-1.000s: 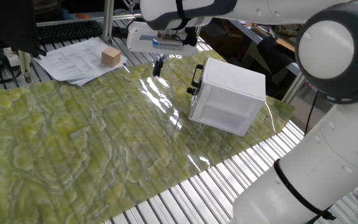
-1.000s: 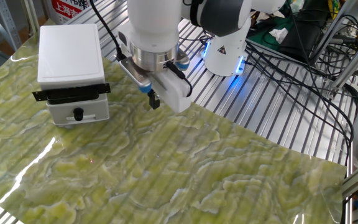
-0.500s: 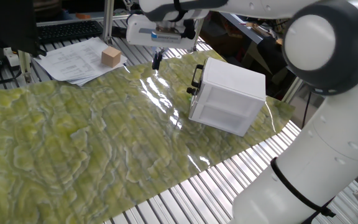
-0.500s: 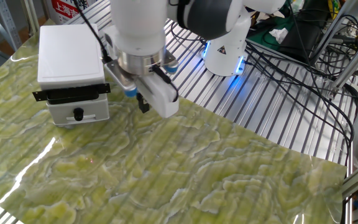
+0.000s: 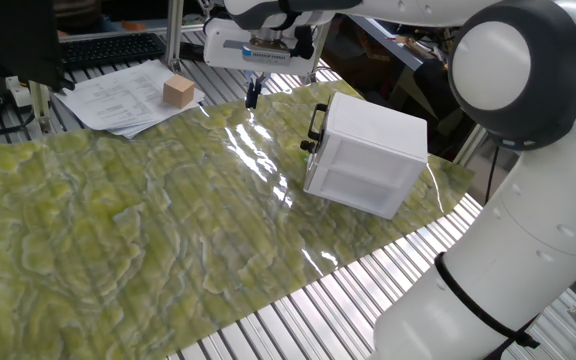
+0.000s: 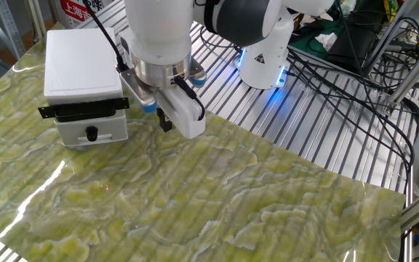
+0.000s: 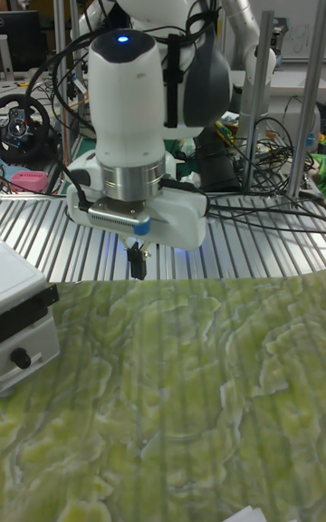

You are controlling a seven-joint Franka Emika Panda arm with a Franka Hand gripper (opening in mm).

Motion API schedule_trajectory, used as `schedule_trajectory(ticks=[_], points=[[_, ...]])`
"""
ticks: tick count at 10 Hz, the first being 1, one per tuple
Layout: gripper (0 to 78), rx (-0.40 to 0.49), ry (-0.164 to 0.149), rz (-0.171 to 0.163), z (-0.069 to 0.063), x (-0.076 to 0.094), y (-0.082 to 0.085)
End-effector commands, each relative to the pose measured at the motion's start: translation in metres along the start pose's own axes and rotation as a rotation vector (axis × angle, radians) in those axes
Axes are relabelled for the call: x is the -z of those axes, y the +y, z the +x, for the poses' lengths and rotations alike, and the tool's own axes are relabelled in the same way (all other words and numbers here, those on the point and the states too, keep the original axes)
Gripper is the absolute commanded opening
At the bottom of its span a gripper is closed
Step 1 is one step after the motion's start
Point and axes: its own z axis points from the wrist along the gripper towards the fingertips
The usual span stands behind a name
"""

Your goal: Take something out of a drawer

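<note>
Green-and-yellow marbled sheeting (image 5: pixel 138 215), glossy and faintly ribbed, covers most of the desk (image 6: pixel 318 131), whose bare part is ridged silver metal slats. On the sheet sits a small boxy white plastic cabinet (image 5: pixel 368 155), smooth and square-edged, with rounded corners. Its drawer (image 6: pixel 92 131) is pushed in, with a black bar handle (image 6: pixel 84 108) running across the front above it and a small dark knob on the drawer face.

The arm's glossy white shell ends in a brushed metal ring and a white block from which the dark fingers (image 7: pixel 137 261) hang straight down. The gripper (image 6: pixel 165 119) hovers above the sheet, just beside the cabinet on the handle side and not touching it. The fingers look pressed together with nothing between them, though they are small and dark in every view, so that reading is tentative.

A tan wooden block (image 5: pixel 178 91), plain-faced and cubic, rests on a spread of printed papers (image 5: pixel 123 95) at the far edge of the desk, well apart from the fingers. The small cube itself is visible in one view.
</note>
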Motion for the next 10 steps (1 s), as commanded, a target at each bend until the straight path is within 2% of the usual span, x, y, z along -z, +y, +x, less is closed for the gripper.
schedule_trajectory(ticks=[1,6,10], points=[[0.0,-0.056,-0.012,-0.009,-0.0005,0.0014,0.0001],[0.0,-0.194,-0.011,-0.016,-0.0005,0.0014,0.0001],[0.0,-0.19,-0.023,-0.022,-0.0005,0.0014,0.0001]])
